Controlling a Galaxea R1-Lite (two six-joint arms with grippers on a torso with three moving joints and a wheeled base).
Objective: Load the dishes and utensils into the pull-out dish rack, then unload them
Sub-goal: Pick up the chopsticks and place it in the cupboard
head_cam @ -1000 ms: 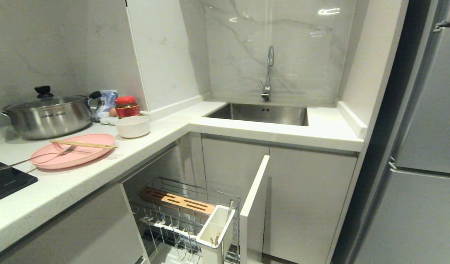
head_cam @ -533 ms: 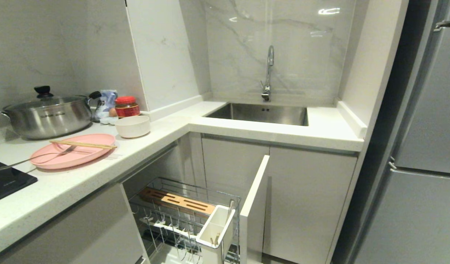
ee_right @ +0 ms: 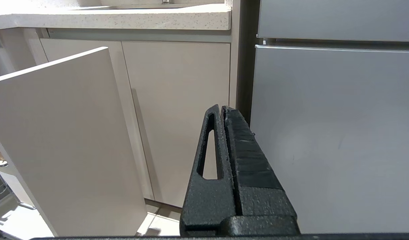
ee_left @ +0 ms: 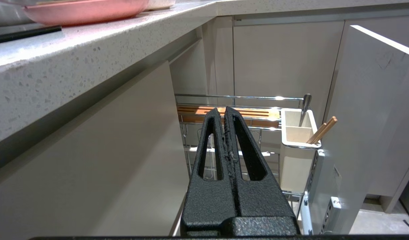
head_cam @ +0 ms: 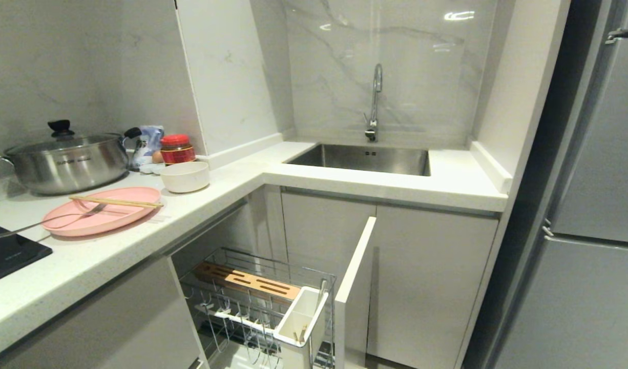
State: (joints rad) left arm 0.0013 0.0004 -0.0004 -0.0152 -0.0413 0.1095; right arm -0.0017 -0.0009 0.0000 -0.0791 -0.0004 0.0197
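Plate [head_cam: 101, 215] at 9 o'clock on the surface [head_cam: 232, 179], fork [head_cam: 47, 222] and chopsticks [head_cam: 117, 202] across it, bowl [head_cam: 185, 176] just beyond; rack [head_cam: 257, 302] pulled out at 6 o'clock for loading; left gripper [ee_left: 223, 115] and right gripper [ee_right: 222, 111] closed, empty, low by cabinets.

plate [head_cam: 101, 215]: matt pale-pink, looks like plastic to me.
bowl [head_cam: 185, 176]: smooth off-white, soft sheen.
chopsticks [head_cam: 117, 202]: light bare wood.
fork [head_cam: 47, 222]: slim silver metal.
dish rack [head_cam: 252, 302]: shiny chrome wire, slotted wooden strip, white plastic cup.
my left gripper [ee_left: 224, 113]: rough black textured finish.
pot [head_cam: 63, 164]: brushed steel, glass lid.
counter [head_cam: 344, 179]: speckled pale stone.
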